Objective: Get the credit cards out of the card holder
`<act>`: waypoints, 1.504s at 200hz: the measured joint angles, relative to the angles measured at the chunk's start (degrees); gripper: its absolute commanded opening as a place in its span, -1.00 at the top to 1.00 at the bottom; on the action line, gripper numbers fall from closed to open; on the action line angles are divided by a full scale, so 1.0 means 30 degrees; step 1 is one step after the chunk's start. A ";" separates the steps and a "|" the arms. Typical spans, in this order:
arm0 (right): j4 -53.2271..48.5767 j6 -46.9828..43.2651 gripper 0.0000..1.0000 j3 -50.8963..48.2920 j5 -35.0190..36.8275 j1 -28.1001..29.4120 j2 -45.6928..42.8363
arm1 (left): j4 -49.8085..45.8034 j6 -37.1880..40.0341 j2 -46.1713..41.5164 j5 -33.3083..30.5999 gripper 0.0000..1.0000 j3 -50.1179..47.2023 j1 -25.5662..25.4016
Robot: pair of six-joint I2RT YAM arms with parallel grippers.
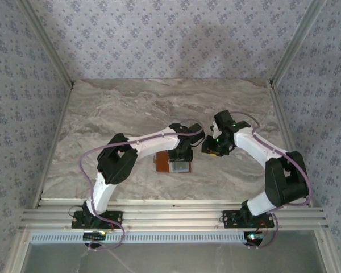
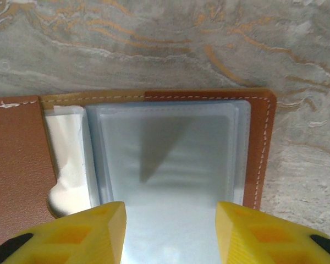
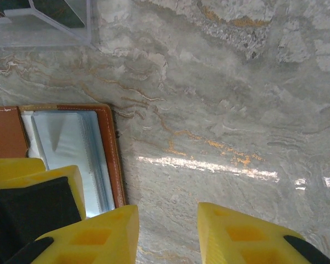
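Two tools hang close together over the middle of the surface. Your left tool is released. Its yellow fingers stand apart just above the open card holder, and nothing is caught between them. Under the gap lies the stack of clear grey-blue sleeves that fills the card holder's right half, with a dark triangular shadow across it. Just left of the sleeves, by the fold, a whitish card is tucked in a pocket, its face looking creased. You cannot tell whether more cards lie inside the sleeves. Farther left the brown leather flap lies flat.

Your right tool is released too, its jaws apart over bare marble with nothing in them. It hovers just right of the card holder, whose stitched brown edge runs beside its left finger.

From above, you see the card holder lying open and flat a little nearer than the surface's centre. The left tool is over its right half, and the right tool is beside it to the right, apart from it. In the right wrist view, a clear plastic piece rests on the surface at the far left, with something dark green under or inside it. You cannot tell what that is.
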 measured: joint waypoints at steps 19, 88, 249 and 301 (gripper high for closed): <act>0.0000 -0.0022 0.29 -0.0109 -0.0058 -0.0036 -0.0015 | 0.0015 0.0007 0.0219 0.0051 0.04 0.0219 0.0000; 0.0007 -0.0080 0.29 -0.0328 -0.0204 -0.0109 -0.0015 | 0.0095 0.0313 0.0743 0.0219 0.19 0.0401 0.0007; 0.0233 0.0306 0.29 -0.0444 -0.0219 0.0692 -0.0007 | 0.0794 0.1166 -0.0058 0.0568 0.65 -0.0539 0.0109; 0.1209 0.1180 0.29 -0.0386 -0.1020 0.1931 0.0721 | 0.1020 0.1501 -0.1304 0.0561 0.61 -0.1668 0.0386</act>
